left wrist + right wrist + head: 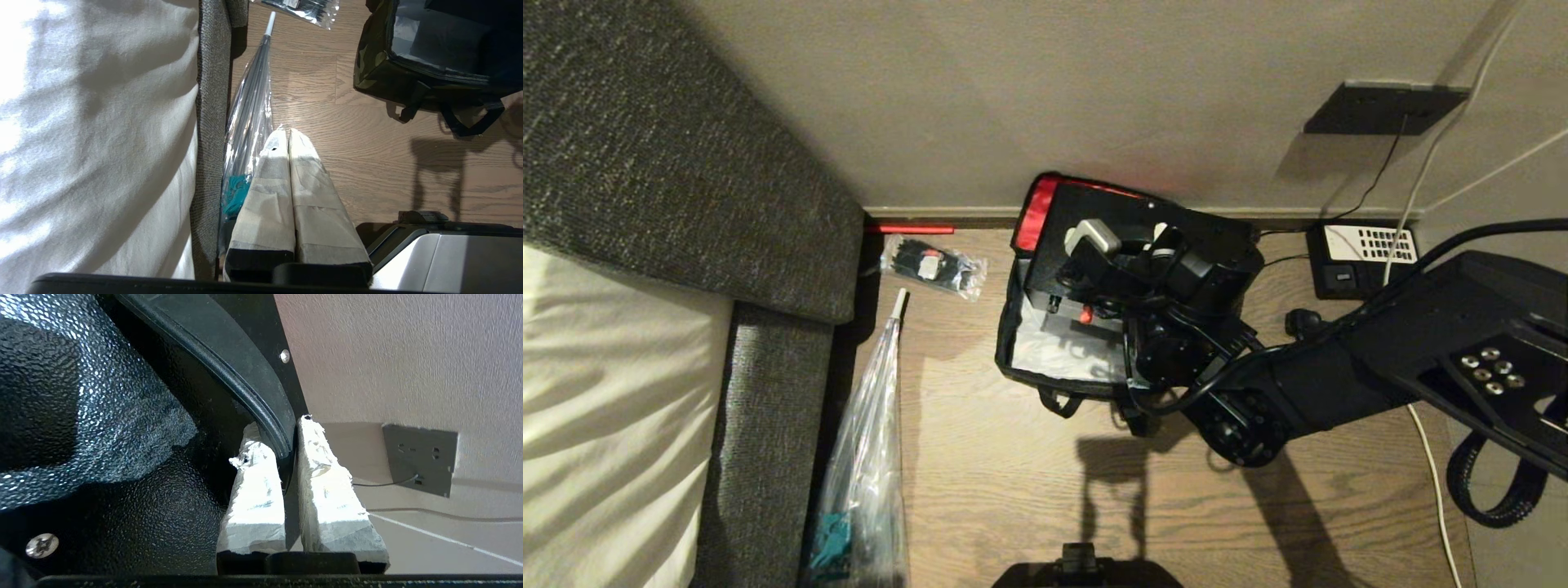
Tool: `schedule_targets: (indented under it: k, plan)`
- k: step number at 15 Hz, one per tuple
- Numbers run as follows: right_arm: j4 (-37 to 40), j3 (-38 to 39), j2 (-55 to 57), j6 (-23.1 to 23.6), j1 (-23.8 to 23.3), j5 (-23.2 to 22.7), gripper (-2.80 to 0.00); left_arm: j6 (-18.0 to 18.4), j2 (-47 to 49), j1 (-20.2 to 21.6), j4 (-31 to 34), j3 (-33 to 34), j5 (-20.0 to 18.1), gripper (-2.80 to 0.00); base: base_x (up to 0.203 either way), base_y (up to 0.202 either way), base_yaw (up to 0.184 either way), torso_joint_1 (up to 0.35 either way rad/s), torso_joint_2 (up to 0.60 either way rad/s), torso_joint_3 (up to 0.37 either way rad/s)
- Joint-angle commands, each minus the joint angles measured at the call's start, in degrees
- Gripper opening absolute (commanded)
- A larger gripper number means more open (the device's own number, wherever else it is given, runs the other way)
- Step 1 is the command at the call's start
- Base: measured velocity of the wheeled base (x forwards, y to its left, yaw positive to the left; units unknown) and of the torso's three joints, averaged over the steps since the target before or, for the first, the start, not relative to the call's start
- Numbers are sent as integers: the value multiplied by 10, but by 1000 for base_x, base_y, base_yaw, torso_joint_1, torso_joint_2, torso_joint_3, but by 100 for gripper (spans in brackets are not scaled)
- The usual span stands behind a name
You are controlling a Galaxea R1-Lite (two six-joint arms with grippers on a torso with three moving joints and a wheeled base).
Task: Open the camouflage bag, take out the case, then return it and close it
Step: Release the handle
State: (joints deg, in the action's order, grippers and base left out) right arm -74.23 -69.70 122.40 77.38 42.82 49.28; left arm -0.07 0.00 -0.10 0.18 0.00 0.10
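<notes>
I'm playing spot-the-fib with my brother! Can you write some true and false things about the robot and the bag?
1. The bag is open. True.
2. The right gripper is pinching the black handle of the case. True.
3. The left gripper is holding the umbrella. False: it is shut on nothing, hanging above the floor beside the clear umbrella.
4. The bag sits on the bed. False: it sits on the wooden floor by the wall.
5. A small clear packet lies on the floor between the bag and the bed. True.
</notes>
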Motion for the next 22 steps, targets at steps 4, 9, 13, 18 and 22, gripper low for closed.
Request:
schedule_targets:
  k: [4,9,13,18,22]
  plan:
    - [-15,19,-20,1,-25,3,-280,0,0,0,0,0,0,-280,0,0,0,0,0,0]
    - [-17,41,-35,-11,-50,3,-280,0,0,0,0,0,0,-280,0,0,0,0,0,0]
    - [-16,54,-46,-28,-63,4,-280,0,0,0,0,0,0,-280,0,0,0,0,0,0]
    - [-17,80,-58,-45,-85,3,-280,0,0,0,0,0,0,-280,0,0,0,0,0,0]
    - [-17,95,-65,-53,-106,1,-280,0,0,0,0,0,0,-280,0,0,0,0,0,0]
